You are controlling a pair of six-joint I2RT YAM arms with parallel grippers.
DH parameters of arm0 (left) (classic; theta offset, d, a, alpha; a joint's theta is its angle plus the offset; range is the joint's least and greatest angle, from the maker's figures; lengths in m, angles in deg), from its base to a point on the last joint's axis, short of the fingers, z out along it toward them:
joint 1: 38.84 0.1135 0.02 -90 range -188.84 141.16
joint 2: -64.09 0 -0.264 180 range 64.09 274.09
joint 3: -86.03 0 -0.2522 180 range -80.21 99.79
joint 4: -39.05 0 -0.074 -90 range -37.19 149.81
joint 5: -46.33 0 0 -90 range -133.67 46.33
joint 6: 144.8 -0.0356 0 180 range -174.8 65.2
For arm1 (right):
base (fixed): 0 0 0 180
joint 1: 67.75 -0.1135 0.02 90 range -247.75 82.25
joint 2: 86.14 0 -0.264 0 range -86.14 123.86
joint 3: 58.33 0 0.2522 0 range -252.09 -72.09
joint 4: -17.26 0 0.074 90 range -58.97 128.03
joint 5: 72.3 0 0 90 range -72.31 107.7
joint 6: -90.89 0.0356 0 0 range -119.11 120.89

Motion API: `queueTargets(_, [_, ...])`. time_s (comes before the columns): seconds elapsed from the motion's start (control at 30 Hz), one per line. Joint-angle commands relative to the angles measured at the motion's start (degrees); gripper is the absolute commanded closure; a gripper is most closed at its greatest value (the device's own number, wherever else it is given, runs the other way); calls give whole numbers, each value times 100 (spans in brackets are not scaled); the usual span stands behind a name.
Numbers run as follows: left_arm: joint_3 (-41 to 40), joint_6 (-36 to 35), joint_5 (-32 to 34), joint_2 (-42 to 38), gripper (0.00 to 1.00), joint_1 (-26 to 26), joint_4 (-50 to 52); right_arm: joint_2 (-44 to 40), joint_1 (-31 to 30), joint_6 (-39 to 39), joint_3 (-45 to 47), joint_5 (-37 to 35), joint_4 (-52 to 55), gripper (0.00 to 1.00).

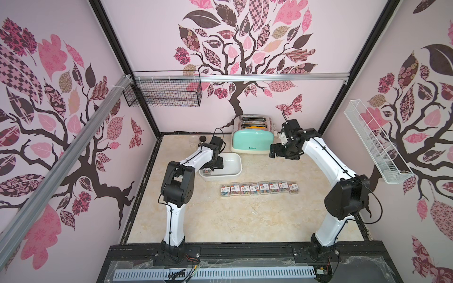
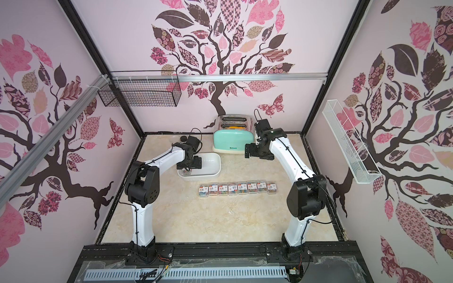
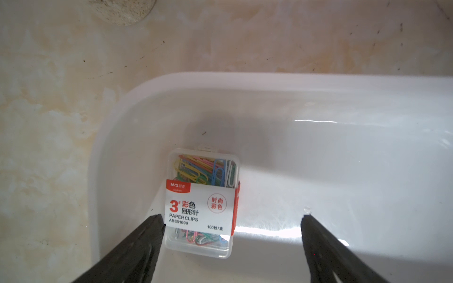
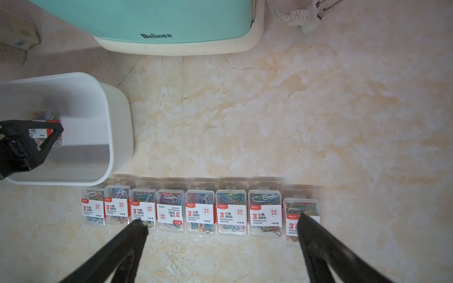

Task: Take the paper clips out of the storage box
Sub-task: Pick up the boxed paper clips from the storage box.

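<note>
The white storage box [image 1: 231, 169] sits on the marble table left of centre. One clear case of paper clips [image 3: 199, 203] with a white and red label lies flat in its corner, also in a top view [image 1: 207, 172]. My left gripper [image 3: 232, 218] reaches down into the box, open. One fingertip [image 3: 157, 223] is right beside the case and the other stands well apart from it. Several more cases [image 1: 259, 188] lie in a row on the table in front of the box. My right gripper [image 4: 221, 218] hangs open above that row [image 4: 201, 213], holding nothing.
A mint-green toaster [image 1: 253, 141] stands behind the box, its plug [image 4: 304, 17] lying beside it. A clear jar [image 1: 193, 141] and a black lid [image 1: 203, 138] are at the back left. A black wire basket [image 1: 166, 92] and a white one [image 1: 375, 142] hang on the walls.
</note>
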Motion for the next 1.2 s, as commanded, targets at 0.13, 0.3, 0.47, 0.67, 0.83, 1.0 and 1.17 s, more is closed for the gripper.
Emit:
queueTargets(0.13, [91,-9,-108,255,10,32,-106,109,-43,-57,-160,-34,42,1])
queueTargets(0.3, [12,9,-240,288,14,32,-191,73,-40,-60,-142,-75,45,1])
queueTargets(0.47, [-61,8,-327,243,21,32,-259,93,-40,-41,-142,-54,41,1])
queueTargets(0.67, [-201,-8,-397,177,24,33,-352,121,-52,-21,-186,-45,24,1])
queueTargets(0.83, [-265,9,-401,116,16,32,-405,155,-84,-6,-213,-50,19,1])
queueTargets(1.0, [-262,5,-409,111,14,38,-435,163,-104,20,-215,-88,24,1])
queueTargets(1.17, [-237,-1,-428,107,15,32,-458,132,-111,14,-211,-117,28,1])
